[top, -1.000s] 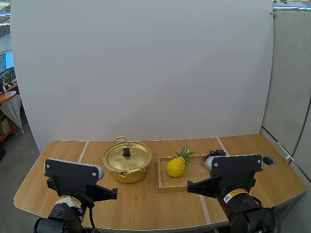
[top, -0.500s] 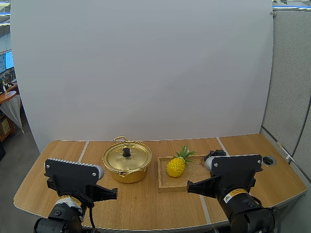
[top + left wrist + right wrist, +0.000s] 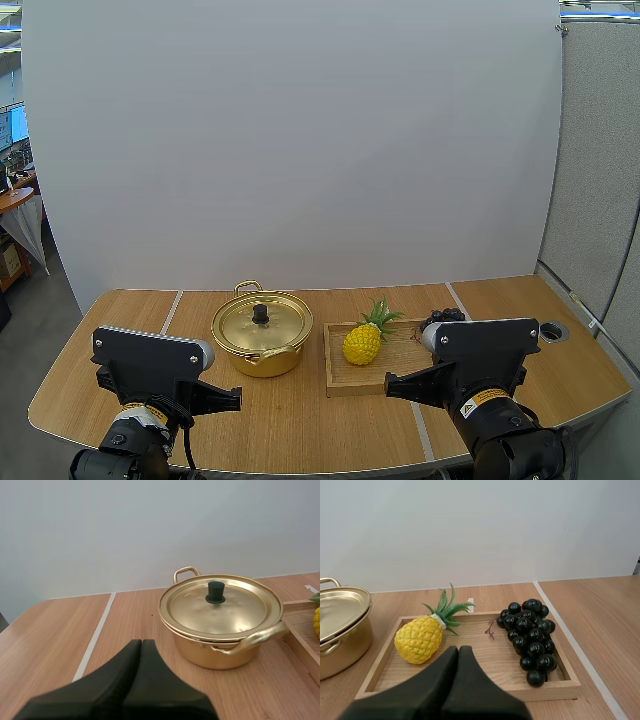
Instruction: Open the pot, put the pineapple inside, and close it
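Observation:
A gold pot [image 3: 262,335] [image 3: 220,625] stands on the table with its lid [image 3: 219,606] on, a black knob [image 3: 215,591] at the lid's middle. To its right a yellow pineapple [image 3: 364,339] [image 3: 422,636] with green leaves lies on its side in a wooden tray [image 3: 352,380] [image 3: 470,686]. My left gripper [image 3: 141,647] is shut, short of the pot on the near side. My right gripper [image 3: 458,654] is shut too, at the tray's near edge, between the pineapple and the grapes. The gold pot [image 3: 340,625] also stands beside the tray in the right wrist view.
A bunch of black grapes [image 3: 530,635] [image 3: 441,317] lies in the right half of the tray. A round hole [image 3: 552,330] sits in the table at the far right. Bare wood stretches left of the pot.

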